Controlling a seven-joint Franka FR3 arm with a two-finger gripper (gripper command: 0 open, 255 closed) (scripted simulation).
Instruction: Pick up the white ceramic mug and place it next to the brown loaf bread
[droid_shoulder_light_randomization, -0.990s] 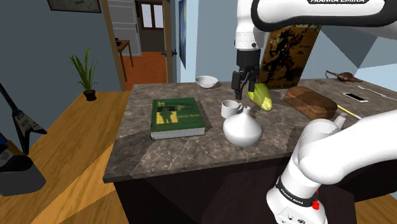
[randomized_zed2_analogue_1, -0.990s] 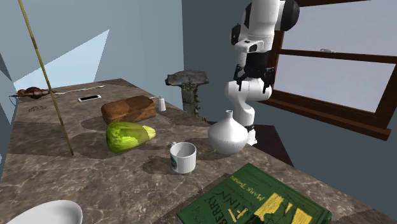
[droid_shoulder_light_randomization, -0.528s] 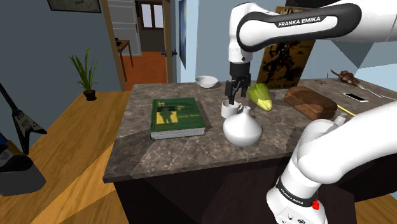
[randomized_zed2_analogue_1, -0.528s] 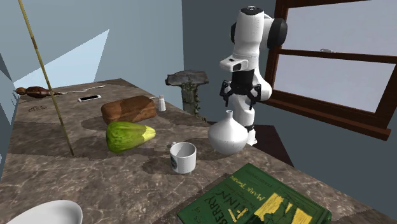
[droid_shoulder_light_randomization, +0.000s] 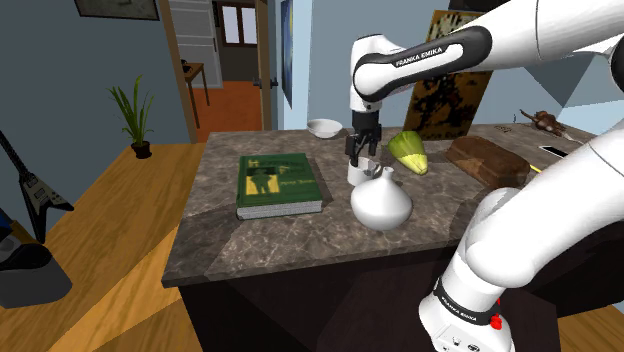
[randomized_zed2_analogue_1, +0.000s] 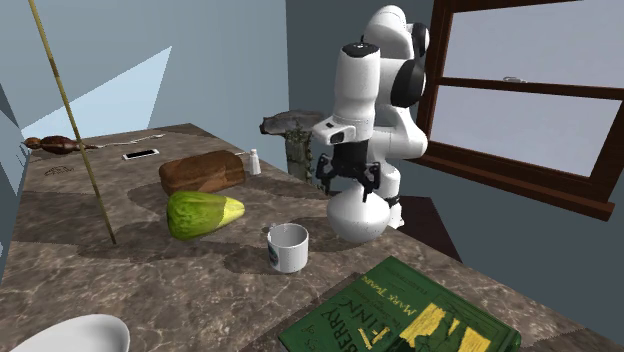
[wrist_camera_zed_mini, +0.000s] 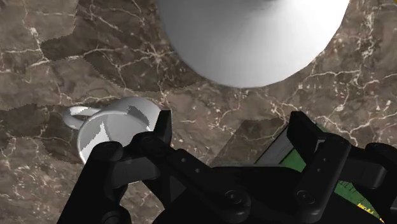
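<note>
While pincer (wrist_camera_zed_mini: 232, 124) stands spread apart | rounded white mug (wrist_camera_zed_mini: 118, 127) beside one finger | bulbous vase (wrist_camera_zed_mini: 248, 38) | veined stone top (wrist_camera_zed_mini: 38, 57)

White cylindrical mug (randomized_zed2_analogue_1: 288, 247) with looped side handle, upright, mouth facing up, standing on dark marbled countertop (randomized_zed2_analogue_1: 150, 275), brown oblong bread loaf (randomized_zed2_analogue_1: 202, 172) lying flat on same surface, well apart from it.

White mug (randomized_zed2_analogue_1: 288, 247) near white vase (randomized_zed2_analogue_1: 359, 215), end effector (randomized_zed2_analogue_1: 348, 184) near mug, brown loaf (randomized_zed2_analogue_1: 203, 172) beyond
</note>
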